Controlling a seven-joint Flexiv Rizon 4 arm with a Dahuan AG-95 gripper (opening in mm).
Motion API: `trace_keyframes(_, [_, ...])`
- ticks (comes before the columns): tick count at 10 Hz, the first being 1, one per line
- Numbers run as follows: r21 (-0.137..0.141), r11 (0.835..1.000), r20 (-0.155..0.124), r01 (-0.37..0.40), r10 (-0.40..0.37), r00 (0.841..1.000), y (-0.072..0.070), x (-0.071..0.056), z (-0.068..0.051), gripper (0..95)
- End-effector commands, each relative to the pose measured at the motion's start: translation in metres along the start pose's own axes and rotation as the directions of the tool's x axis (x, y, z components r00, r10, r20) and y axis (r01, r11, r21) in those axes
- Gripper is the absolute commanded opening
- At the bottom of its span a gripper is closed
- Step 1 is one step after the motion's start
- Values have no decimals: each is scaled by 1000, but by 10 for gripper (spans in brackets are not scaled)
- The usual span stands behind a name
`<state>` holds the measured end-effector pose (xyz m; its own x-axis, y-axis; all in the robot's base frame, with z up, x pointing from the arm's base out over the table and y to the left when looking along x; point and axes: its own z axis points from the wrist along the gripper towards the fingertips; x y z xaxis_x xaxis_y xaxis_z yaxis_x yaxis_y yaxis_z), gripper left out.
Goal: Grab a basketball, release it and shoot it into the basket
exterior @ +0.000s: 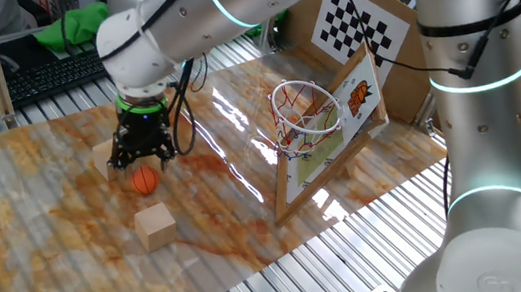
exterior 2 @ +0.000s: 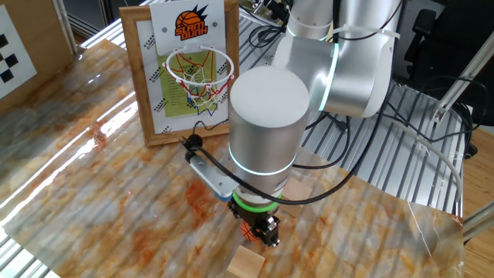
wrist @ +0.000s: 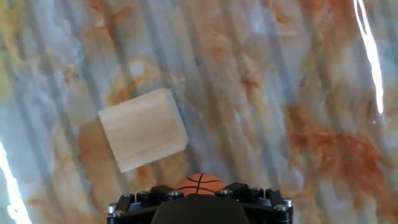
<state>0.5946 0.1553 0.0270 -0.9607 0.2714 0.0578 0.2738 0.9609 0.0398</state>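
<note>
The basketball [exterior: 145,179] sat on the table [exterior: 42,245], directly beneath the gripper [exterior: 141,154], whose fingers hung spread apart just above it, not yet touching. A round ball offered no long axis, so the move ahead seemed a straight drop. The basket [exterior: 304,110] stood well apart, toward the backboard. One ball, one basket, and two wooden cubes: one [exterior: 156,225] near the ball, another [exterior: 103,154] behind the gripper.

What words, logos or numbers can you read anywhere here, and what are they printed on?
"SLAM DUNK": orange and black logo at the top of the backboard, above the basket; only just legible.
Small print lower on the backboard: too small to read.
Checkerboard panel: pattern only, no text.
Basketball, wooden block: no lettering.
</note>
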Motion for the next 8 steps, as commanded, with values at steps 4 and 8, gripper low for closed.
trace_keyframes(4, [-6, 1000, 1, -7, 7, 1000, -1, 11, 6, 760])
trace_keyframes(8, [-4, 999, 12, 34, -33, 999, 0, 11, 8, 0])
